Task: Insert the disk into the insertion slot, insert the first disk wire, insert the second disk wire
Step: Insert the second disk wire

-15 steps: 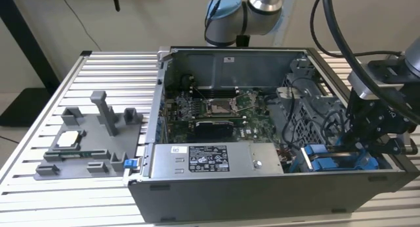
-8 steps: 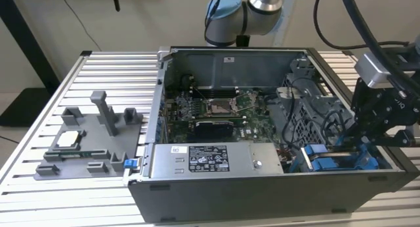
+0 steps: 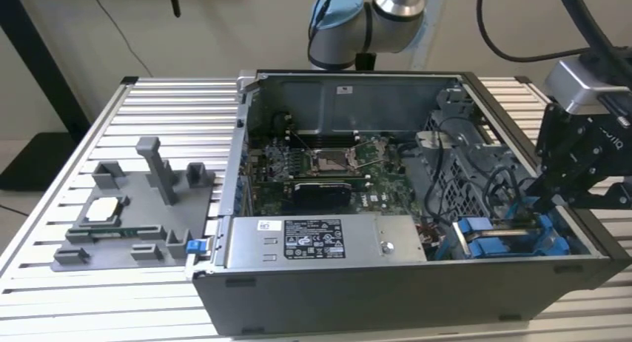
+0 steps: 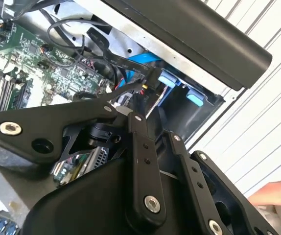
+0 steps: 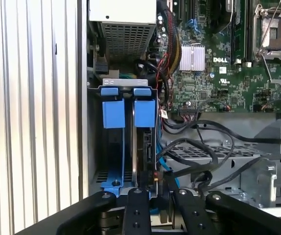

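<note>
Claw [image 5: 153,190] is slightly open beside a black wire plug [image 5: 155,178]; in the second wrist view, red, yellow and black leads are seen running from that plug. The plug sits at the near end of the disk [image 5: 144,113]; whether it is fully seated cannot be told. The disk is parked edge-on in the insertion slot [image 5: 94,142], straight ahead of the claw tips, with its blue carrier tab at the far end. A second blue carrier [image 5: 113,113] is set just beside it in the same bay. A blue data cable [image 5: 163,162] is looped close beside the claw, and black cables [image 5: 204,147] are draped over a perforated cage further to that side. Beyond the slot's far end the power supply [image 5: 123,19] is mounted. Past the cables the motherboard [image 5: 214,73] is laid out, with a finned heatsink [image 5: 192,58] and a CPU socket [image 5: 275,32]. In the exterior view the claw is seen inside the open computer case [image 3: 395,297], at the exterior view's right. Farthest from the claw, at the exterior view's left, a grey fixture tray [image 3: 129,235] is placed on the slatted table [image 3: 40,305], with a processor [image 3: 103,207] on it.
</note>
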Motion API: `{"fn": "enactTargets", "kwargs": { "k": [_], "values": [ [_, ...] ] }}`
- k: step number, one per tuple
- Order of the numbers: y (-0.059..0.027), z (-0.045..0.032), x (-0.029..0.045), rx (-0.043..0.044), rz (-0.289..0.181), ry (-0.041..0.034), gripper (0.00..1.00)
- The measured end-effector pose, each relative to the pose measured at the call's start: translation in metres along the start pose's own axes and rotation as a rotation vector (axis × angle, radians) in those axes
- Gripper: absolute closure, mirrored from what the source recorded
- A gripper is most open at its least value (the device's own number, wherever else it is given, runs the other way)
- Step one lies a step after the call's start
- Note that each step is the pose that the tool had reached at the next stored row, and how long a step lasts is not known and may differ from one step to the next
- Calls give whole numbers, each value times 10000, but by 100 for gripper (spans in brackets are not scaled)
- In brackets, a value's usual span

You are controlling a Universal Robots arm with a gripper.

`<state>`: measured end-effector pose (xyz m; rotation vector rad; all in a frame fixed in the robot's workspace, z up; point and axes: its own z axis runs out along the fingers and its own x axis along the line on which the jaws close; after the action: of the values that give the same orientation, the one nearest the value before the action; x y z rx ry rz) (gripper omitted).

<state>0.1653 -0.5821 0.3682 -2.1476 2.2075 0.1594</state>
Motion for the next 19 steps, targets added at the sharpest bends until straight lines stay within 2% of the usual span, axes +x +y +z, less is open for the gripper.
{"fn": "enactTargets", "kwargs": {
  "k": [6,10,14,16,19],
  "values": [
    [0,-5,-1,0,0,0,0],
    [3,-71,-9,0,0,0,0],
    [2,-87,-19,-1,2,2,0],
    [-16,-90,-21,-4,2,8,0],
    [-99,-93,-23,-36,6,10,0]
  ]
}}
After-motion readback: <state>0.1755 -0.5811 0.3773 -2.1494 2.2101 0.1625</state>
